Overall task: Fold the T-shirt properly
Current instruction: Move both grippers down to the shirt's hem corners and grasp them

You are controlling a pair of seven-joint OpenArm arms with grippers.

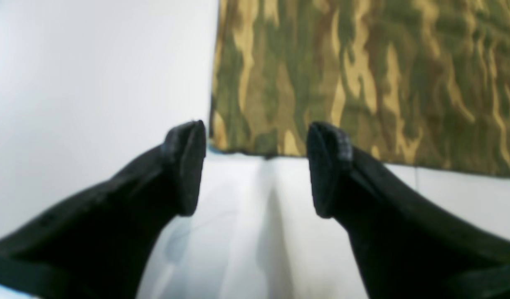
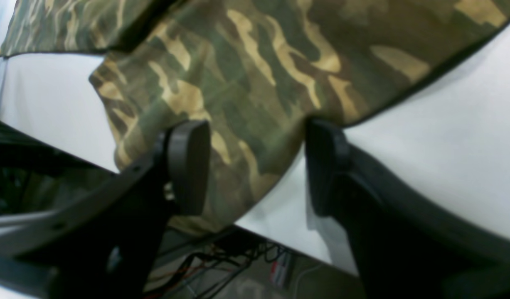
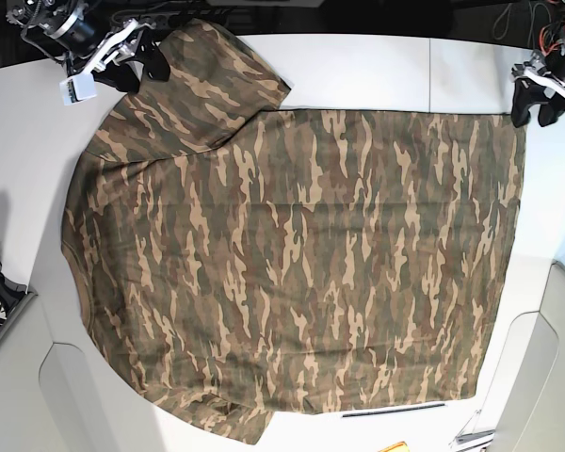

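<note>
The camouflage T-shirt (image 3: 301, 254) lies spread flat on the white table (image 3: 377, 71), hem to the right and sleeves toward the left. My left gripper (image 3: 534, 108) is open and empty at the back right, just off the shirt's hem corner. In the left wrist view that corner (image 1: 238, 141) lies just beyond the open gripper (image 1: 257, 170). My right gripper (image 3: 148, 58) is at the back left by the far sleeve (image 3: 217, 75). In the right wrist view it (image 2: 257, 166) is open, with the sleeve cloth (image 2: 246, 124) lying between the jaws at the table's edge.
Cables and clutter (image 2: 221, 257) show below the table's back edge. The table has seams and cut-out gaps at the front left (image 3: 19, 330) and front right (image 3: 546, 377). Small items (image 3: 395, 446) lie at the front edge.
</note>
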